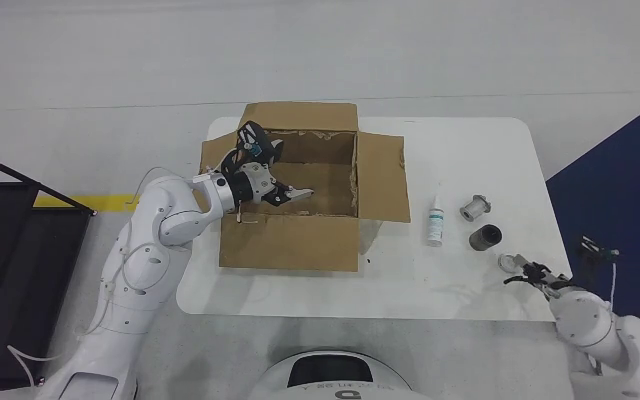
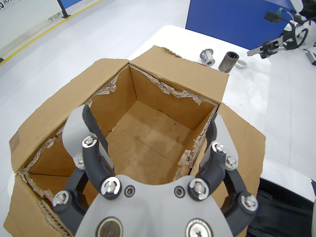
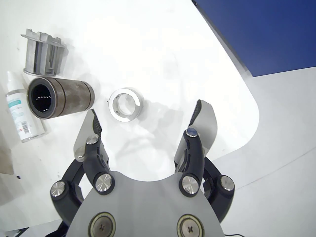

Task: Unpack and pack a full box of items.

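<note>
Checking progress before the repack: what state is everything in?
Cardboard box: open, empty.
Left end effector: open, over box.
Right end effector: open, empty.
Linear bearing: upright, on table.
Shaft collar: flat on table.
Flanged hub: on table.
Bottle: lying on table.

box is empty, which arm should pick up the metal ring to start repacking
Right. The right pincer, open, sits just beside the ring; the left pincer hangs open over the empty box, well away from it.
</note>
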Tool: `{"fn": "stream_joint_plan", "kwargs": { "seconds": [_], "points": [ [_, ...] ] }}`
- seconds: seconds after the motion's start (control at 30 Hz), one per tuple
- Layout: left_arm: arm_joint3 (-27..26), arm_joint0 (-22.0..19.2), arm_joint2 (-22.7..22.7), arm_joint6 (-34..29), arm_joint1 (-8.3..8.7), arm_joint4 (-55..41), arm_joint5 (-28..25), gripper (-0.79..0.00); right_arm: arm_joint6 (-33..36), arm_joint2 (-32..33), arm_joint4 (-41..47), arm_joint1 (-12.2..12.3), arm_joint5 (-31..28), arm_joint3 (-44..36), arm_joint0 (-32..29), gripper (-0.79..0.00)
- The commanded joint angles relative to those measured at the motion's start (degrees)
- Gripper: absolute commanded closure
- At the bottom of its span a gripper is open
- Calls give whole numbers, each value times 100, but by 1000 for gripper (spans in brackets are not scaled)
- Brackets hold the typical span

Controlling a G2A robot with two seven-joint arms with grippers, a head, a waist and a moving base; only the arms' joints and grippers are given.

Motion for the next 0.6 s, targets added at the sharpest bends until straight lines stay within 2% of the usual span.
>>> {"fn": "stream_joint_plan", "kwargs": {
  "seconds": [0.0, 0.57],
  "points": [
    [0, 0, 0, 0, 0, 0, 0, -785, 112, -134, -263, 5, 60, -31, 53, -336],
    [0, 0, 0, 0, 0, 0, 0, -785, 968, -661, -1403, 16, 347, 175, 595, -366]
  ]
}}
